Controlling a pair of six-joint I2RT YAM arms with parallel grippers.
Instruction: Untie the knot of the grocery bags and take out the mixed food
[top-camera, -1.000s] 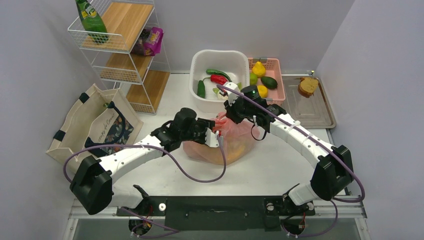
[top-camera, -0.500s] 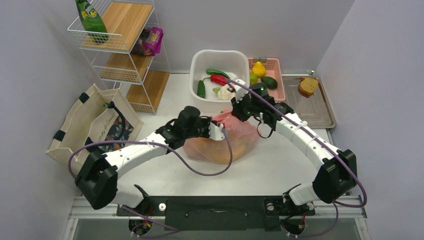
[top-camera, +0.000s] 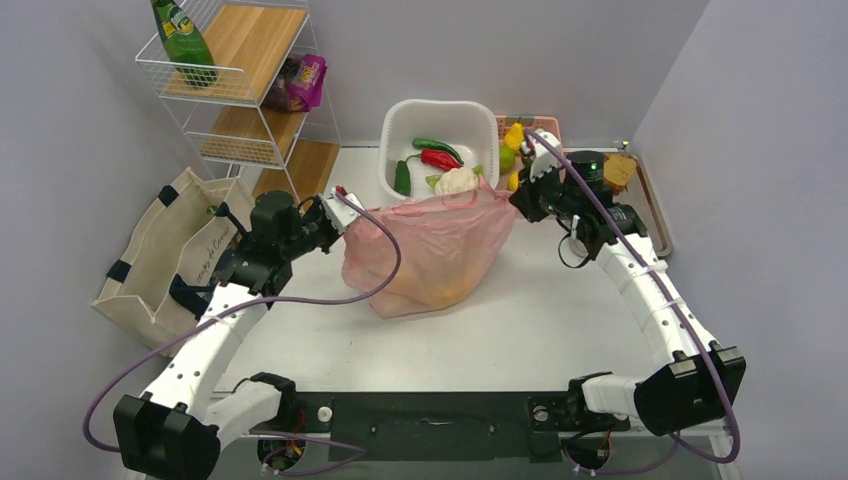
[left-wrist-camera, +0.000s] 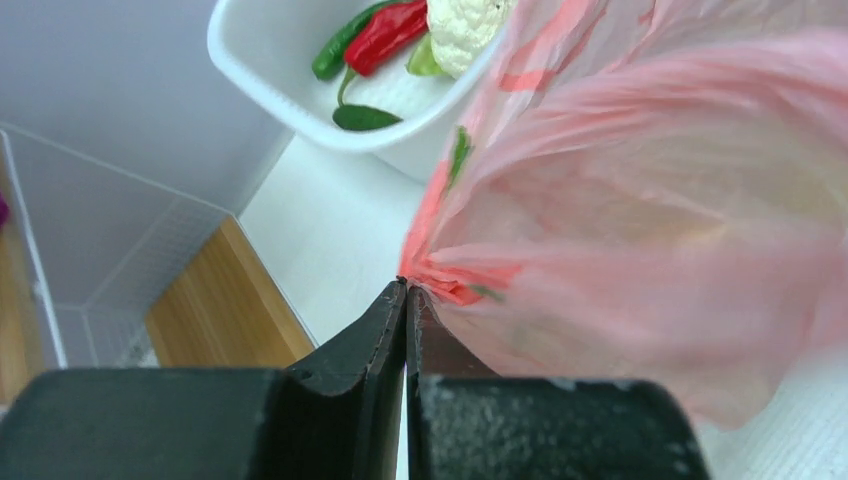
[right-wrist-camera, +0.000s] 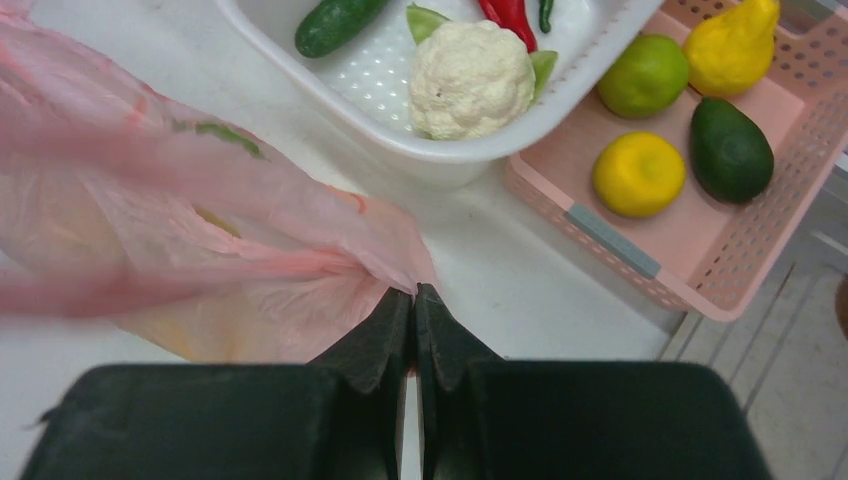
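While the untying step is being worked, the pink bag (top-camera: 430, 250) is hanging stretched between the two arms at the middle of the worktop (top-camera: 540, 320).

**Far left:** the canvas tote (top-camera: 165, 262) is lying on the worktop, apart from both arms and not being handled.

**Left of centre:** the left claw (left-wrist-camera: 405, 290) is pinching a bunched corner of the bag. Its jaws are pressing together on the film with no gap showing.

**Centre:** the bag's upper edge is running as a taut line from one claw to the other, and its belly is appearing to rest on the surface. Yellow and orange food (top-camera: 452, 288) is showing dimly through the plastic, so the emptying seems not to have begun. The knot cannot be made out in any view. Judging by the outward pull, the handles are either being drawn apart or are already parted.

**Behind the bag:** the white basin (top-camera: 470, 128) is holding a cauliflower (right-wrist-camera: 470, 78).

**Right:** the right claw (right-wrist-camera: 412, 295) is gripping the opposite corner, its jaws likewise clamped on film.

**Next move:** this is calling for a check on whether the tie has given.
- If it has, one claw should be releasing and reaching into the mouth while the other is holding the rim up.
- If it has not, a fresh grasp nearer the twist is needed.
- Pulling harder is risking a tear in the thin film.
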